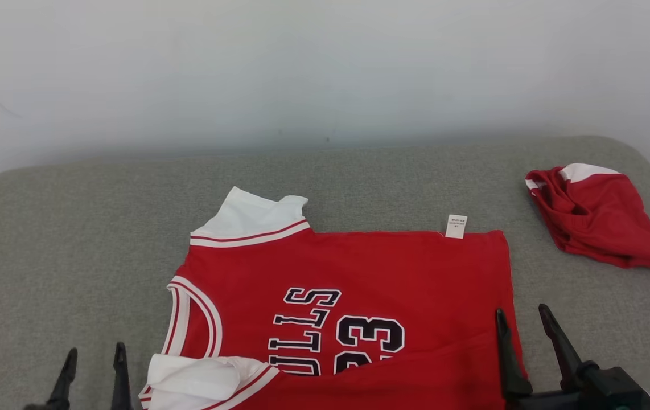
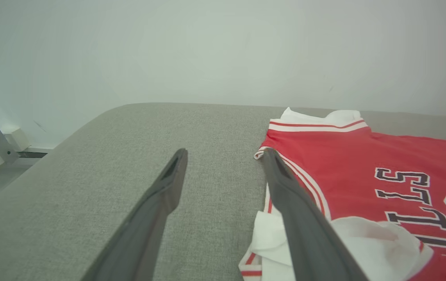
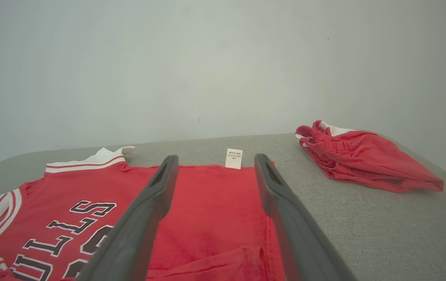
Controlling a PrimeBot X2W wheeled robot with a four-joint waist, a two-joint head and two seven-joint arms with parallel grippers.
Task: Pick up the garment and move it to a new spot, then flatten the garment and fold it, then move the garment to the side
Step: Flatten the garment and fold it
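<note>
Red knit with white trim and dark lettering: the jersey point(image 1: 370, 273) lies spread across the middle of the grey cushioned surface point(image 1: 74, 228), turned sideways to us, shoulders toward our left and hem toward our right. A small white label point(image 1: 456, 226) pokes out along its far edge. One white sleeve point(image 1: 251, 216) sticks out at the far left corner. The other sleeve point(image 1: 200, 378) is bunched at the near left corner.

Both of our grippers are released and hold nothing. The left gripper point(image 1: 96, 348) hovers over bare grey fabric just beside the bunched sleeve, fingers spread. The right gripper point(image 1: 521, 310) stands with fingers parted over the jersey's hem corner; from the right wrist view we cannot tell whether they touch the cloth.

We judge the move to a new spot finished and the flatten-and-fold step in hand. A slanting crease runs across the lower part of the print, and the near strip seems to be turned over onto the front, though the head view cuts off that edge, so we may be misreading a plain wrinkle.

Next we would want each gripper to come down on its own near corner, left at the rumpled sleeve and right at the hem, pinch only the layers meant to travel, and carry them together toward the far edge so the fold lands straight. The crumpled red shorts point(image 1: 598, 216) lie well apart at the far right.
</note>
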